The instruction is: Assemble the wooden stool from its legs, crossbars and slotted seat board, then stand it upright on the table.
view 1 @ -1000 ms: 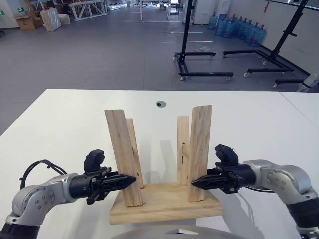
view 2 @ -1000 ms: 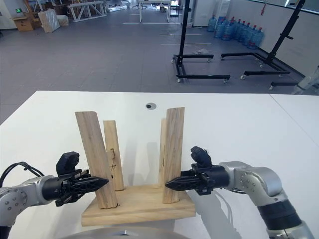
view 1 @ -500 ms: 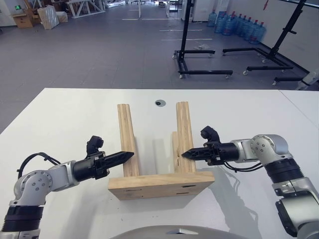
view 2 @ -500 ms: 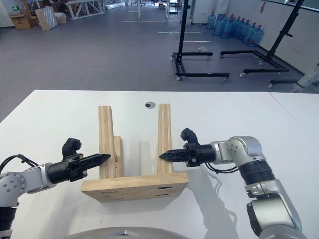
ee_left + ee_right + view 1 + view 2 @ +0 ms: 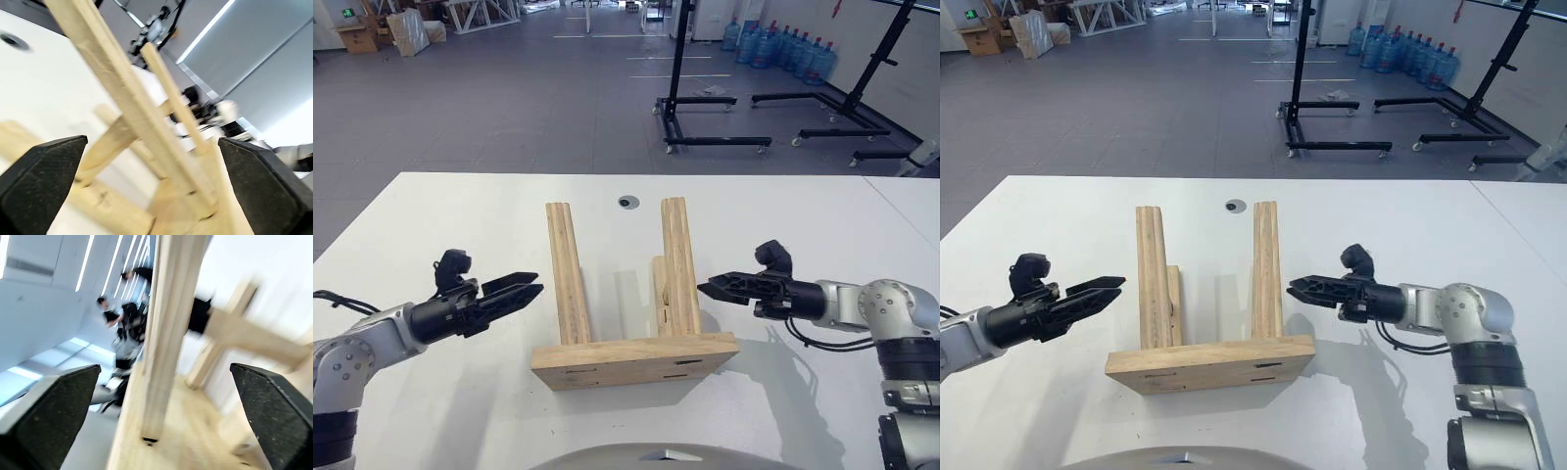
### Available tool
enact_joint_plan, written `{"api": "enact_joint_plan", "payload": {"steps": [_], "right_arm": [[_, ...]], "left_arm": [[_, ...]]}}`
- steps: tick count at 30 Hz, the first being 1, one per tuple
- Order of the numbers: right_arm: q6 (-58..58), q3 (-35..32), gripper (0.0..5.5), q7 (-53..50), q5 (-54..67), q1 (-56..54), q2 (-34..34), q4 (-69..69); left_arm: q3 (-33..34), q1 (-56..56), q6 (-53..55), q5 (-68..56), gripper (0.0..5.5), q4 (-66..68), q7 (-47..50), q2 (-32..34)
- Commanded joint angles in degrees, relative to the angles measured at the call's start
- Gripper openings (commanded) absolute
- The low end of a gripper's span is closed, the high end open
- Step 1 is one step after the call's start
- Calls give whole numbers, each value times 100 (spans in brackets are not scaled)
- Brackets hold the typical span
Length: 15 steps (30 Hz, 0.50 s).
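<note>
Since half a second ago both hands have drawn clear of the stool (image 5: 634, 358) legs. The left hand (image 5: 532, 290) and right hand (image 5: 706, 288) hover level, fingers spread wide, flanking the stool. It lies on its side near the counter's (image 5: 431, 215) near edge.

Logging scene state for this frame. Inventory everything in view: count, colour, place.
wooden stool: one, pale wood, mid-table, on its side, seat board nearest the robot, legs pointing away
table: one, white, under everything
round hole: one, dark, in the tabletop beyond the stool
wheeled stands: two, black, on the floor behind the table, to the right
water bottles: several, blue, far back right
boxes: a few, brown, far back left
left gripper: one, black, open, left of the stool, not touching it
right gripper: one, black, open, right of the stool, not touching it
</note>
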Motion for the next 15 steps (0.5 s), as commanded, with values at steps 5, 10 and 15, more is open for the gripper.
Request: {"api": "enact_joint_plan", "payload": {"steps": [5,10,15], "right_arm": [[-6054,206,483,1229,-3171,3250,-325,-1275],[-7559,807,483,1412,-3845,3103,-66,-953],[-8179,1207,483,1307,-4071,2628,172,-603]], "left_arm": [[-1080,2491,-4207,4222,490,-601,-1104,1058],[-1545,1874,-4417,4447,490,-515,-875,711],[-2048,1485,-4555,4617,490,-327,-670,363]]}}
